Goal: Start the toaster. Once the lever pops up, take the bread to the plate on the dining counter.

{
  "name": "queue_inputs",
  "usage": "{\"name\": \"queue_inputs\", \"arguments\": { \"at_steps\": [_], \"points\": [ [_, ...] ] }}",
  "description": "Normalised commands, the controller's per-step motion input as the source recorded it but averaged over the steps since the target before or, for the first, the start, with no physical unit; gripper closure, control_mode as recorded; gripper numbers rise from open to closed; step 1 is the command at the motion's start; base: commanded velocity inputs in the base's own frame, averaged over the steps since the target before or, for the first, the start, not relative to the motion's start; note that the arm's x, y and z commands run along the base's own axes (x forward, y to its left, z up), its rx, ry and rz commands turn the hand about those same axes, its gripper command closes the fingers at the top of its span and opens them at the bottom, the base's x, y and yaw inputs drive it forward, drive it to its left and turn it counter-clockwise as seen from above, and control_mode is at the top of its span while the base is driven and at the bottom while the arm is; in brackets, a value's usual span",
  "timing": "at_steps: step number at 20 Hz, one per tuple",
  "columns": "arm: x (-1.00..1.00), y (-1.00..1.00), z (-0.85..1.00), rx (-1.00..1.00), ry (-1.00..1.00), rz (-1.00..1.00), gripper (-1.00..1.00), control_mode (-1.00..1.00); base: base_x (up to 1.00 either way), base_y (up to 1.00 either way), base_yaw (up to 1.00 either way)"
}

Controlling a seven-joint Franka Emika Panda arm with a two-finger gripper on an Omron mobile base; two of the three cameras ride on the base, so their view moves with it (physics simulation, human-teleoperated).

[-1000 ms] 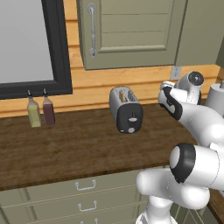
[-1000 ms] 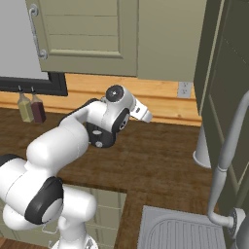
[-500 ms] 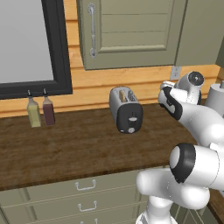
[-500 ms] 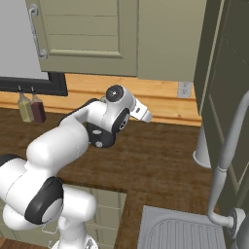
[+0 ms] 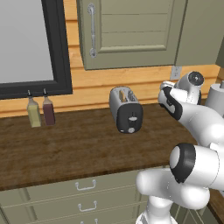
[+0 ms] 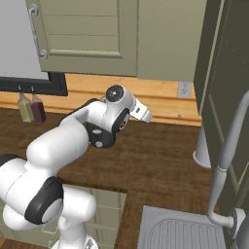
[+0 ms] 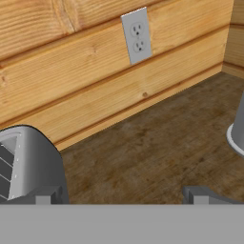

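The toaster (image 5: 126, 109) stands on the desk (image 5: 78, 148) near the back wall, black end panel toward the base. The claw (image 7: 119, 198) hangs to its right, jaws spread wide and empty, looking past the toaster's rounded side at the outlet (image 7: 136, 36). Bread (image 5: 124, 96) seems to sit in a slot, though it is too small to be sure. The lever is not yet pressed. The risk from here: coming in sideways, the wide jaws could shove the light toaster along the desk, or slip off the lever and leave it unlatched.
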Motion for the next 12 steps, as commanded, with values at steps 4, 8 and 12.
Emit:
{"name": "queue_inputs", "arguments": {
  "at_steps": [4,8,12],
  "points": [
    [0.00,0.00,0.00,0.00,0.00,0.00,-1.00,-1.00,0.00,0.00,0.00],
    [0.00,0.00,0.00,0.00,0.00,0.00,-1.00,-1.00,0.00,0.00,0.00],
    [0.00,0.00,0.00,0.00,0.00,0.00,-1.00,-1.00,0.00,0.00,0.00]
  ]
}}
